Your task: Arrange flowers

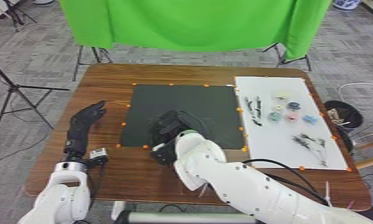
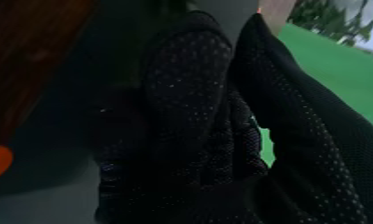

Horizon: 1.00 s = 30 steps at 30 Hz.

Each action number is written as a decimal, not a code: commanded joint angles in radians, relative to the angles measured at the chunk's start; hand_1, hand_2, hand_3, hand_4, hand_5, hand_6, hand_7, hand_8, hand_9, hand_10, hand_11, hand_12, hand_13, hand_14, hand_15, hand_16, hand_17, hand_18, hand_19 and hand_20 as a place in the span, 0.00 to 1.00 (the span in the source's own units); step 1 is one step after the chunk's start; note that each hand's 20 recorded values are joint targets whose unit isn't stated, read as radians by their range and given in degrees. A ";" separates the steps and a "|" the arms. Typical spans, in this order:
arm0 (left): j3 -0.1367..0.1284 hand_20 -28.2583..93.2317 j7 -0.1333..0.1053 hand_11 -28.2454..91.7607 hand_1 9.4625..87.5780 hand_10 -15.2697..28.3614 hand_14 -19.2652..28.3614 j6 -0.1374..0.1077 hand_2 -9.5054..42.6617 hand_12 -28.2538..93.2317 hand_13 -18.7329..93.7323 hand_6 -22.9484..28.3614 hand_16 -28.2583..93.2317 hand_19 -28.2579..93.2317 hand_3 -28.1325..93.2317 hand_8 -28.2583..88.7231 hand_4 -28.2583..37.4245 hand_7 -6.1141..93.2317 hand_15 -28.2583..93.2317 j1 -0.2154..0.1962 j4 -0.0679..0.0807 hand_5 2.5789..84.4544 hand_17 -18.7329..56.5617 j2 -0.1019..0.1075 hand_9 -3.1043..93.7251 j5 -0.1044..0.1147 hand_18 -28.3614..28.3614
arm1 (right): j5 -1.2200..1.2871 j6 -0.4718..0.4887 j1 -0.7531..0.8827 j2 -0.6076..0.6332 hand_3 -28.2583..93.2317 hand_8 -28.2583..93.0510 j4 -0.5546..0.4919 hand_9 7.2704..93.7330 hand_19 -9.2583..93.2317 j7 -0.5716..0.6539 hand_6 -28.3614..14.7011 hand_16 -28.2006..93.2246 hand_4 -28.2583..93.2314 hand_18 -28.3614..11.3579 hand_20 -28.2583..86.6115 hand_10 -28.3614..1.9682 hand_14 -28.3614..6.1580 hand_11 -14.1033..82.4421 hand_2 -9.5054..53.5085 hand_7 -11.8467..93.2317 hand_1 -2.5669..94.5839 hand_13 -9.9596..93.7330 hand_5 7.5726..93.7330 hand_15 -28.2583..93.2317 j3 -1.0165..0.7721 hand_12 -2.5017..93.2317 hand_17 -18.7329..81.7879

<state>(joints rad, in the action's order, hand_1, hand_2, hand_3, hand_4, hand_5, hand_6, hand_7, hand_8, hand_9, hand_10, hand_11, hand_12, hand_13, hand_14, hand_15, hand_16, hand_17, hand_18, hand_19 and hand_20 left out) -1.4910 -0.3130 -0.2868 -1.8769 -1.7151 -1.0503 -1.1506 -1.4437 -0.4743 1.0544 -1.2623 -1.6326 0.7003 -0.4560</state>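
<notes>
The right hand (image 1: 172, 131) is held over the dark mat (image 1: 156, 100), between the worktop's left and right edges. Its fingers (image 2: 187, 75) are curled nearly closed, with the thumb close beside them; whether anything thin is gripped cannot be told. The left hand (image 1: 85, 119) is placed near the worktop's left edge, its fingers relaxed and empty. Small coloured flowers (image 1: 292, 116) and dark stems (image 1: 257, 107) are laid out on the white sheet (image 1: 280, 137) along the right edge.
</notes>
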 commanded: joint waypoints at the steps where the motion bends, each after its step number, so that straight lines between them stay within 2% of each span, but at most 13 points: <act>1: 0.007 0.35 0.009 0.37 0.07 0.65 0.69 0.019 0.08 0.31 0.45 0.45 0.23 0.26 0.85 0.16 0.00 0.22 0.34 0.000 0.019 0.51 0.30 -0.010 0.50 0.006 0.67 | 0.014 0.048 0.021 0.037 0.79 0.31 -0.012 0.85 0.82 -0.030 0.55 0.41 0.29 0.55 0.59 0.41 0.67 0.35 0.15 0.49 0.33 1.00 0.67 0.59 0.015 0.21 0.92; 2: 0.006 0.35 0.009 0.37 0.07 0.64 0.69 0.016 0.08 0.31 0.45 0.45 0.23 0.26 0.85 0.16 0.00 0.22 0.34 -0.003 0.017 0.51 0.30 -0.010 0.50 0.006 0.67 | 0.012 0.055 0.022 0.037 0.80 0.21 -0.014 0.84 0.83 -0.033 0.56 0.41 0.28 0.54 0.58 0.41 0.66 0.35 0.16 0.50 0.30 1.00 0.67 0.59 0.019 0.21 0.92; 4: 0.009 0.35 0.010 0.37 0.07 0.65 0.69 0.022 0.08 0.31 0.45 0.45 0.23 0.26 0.85 0.16 0.00 0.22 0.34 0.005 0.021 0.51 0.30 -0.011 0.50 0.005 0.67 | 0.009 0.062 0.024 0.041 0.80 0.15 -0.018 0.83 0.85 -0.040 0.56 0.41 0.27 0.53 0.56 0.41 0.66 0.33 0.17 0.49 0.28 1.00 0.66 0.59 0.018 0.20 0.92; 10: 0.008 0.35 0.012 0.37 0.07 0.65 0.70 0.023 0.08 0.31 0.45 0.44 0.23 0.26 0.85 0.16 0.00 0.22 0.34 0.002 0.020 0.51 0.30 -0.010 0.50 0.003 0.68 | 0.021 0.077 0.022 0.046 0.80 0.16 -0.026 0.81 0.87 -0.047 0.57 0.41 0.26 0.52 0.53 0.40 0.65 0.30 0.18 0.44 0.26 1.00 0.66 0.59 0.022 0.18 0.91; 22: 0.013 0.35 0.013 0.37 0.07 0.64 0.70 0.025 0.09 0.31 0.45 0.45 0.23 0.26 0.85 0.16 0.00 0.22 0.34 0.007 0.024 0.51 0.30 -0.012 0.50 0.004 0.68 | 0.057 0.062 0.018 0.049 0.80 0.17 -0.040 0.82 0.89 -0.060 0.56 0.41 0.26 0.50 0.49 0.41 0.64 0.30 0.19 0.42 0.25 1.00 0.65 0.59 0.000 0.17 0.90; 25: 0.004 0.35 0.009 0.38 0.07 0.64 0.70 0.022 0.08 0.31 0.45 0.45 0.23 0.26 0.85 0.16 0.00 0.22 0.34 0.003 0.019 0.51 0.30 -0.009 0.50 0.005 0.68 | 0.100 0.040 -0.020 0.075 0.80 0.17 -0.067 0.82 0.90 -0.091 0.56 0.41 0.26 0.50 0.49 0.40 0.64 0.30 0.18 0.42 0.25 1.00 0.65 0.59 -0.003 0.18 0.90; 26: -0.002 0.35 0.008 0.38 0.07 0.64 0.70 0.017 0.08 0.31 0.45 0.45 0.23 0.26 0.85 0.16 0.00 0.22 0.34 -0.006 0.013 0.51 0.30 -0.008 0.50 0.007 0.68 | 0.114 0.038 -0.032 0.086 0.80 0.17 -0.081 0.82 0.90 -0.102 0.56 0.41 0.26 0.50 0.49 0.40 0.64 0.30 0.18 0.42 0.25 1.00 0.66 0.59 -0.006 0.18 0.90; 27: -0.004 0.35 0.007 0.38 0.07 0.64 0.70 0.018 0.08 0.31 0.45 0.45 0.23 0.26 0.85 0.16 0.00 0.22 0.34 -0.002 0.014 0.51 0.30 -0.006 0.50 0.009 0.68 | 0.127 0.028 -0.049 0.104 0.80 0.17 -0.098 0.83 0.90 -0.115 0.56 0.41 0.26 0.50 0.49 0.40 0.64 0.30 0.18 0.42 0.25 1.00 0.66 0.60 -0.005 0.18 0.90; 30: -0.018 0.35 0.005 0.37 0.07 0.64 0.70 0.016 0.08 0.31 0.45 0.45 0.23 0.26 0.85 0.16 0.00 0.22 0.34 -0.012 0.005 0.51 0.30 -0.002 0.50 0.013 0.68 | 0.141 0.057 -0.070 0.157 0.80 0.17 -0.152 0.83 0.90 -0.140 0.57 0.41 0.26 0.50 0.49 0.40 0.65 0.31 0.16 0.42 0.26 1.00 0.66 0.60 -0.043 0.18 0.90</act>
<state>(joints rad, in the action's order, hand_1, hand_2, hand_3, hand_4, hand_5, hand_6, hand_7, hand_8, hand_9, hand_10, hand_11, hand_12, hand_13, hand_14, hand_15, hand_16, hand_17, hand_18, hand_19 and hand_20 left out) -1.4898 -0.3109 -0.2724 -1.8663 -1.7062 -1.0504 -1.1500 -1.3329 -0.4182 1.0551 -1.2019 -1.6909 0.6200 -0.4522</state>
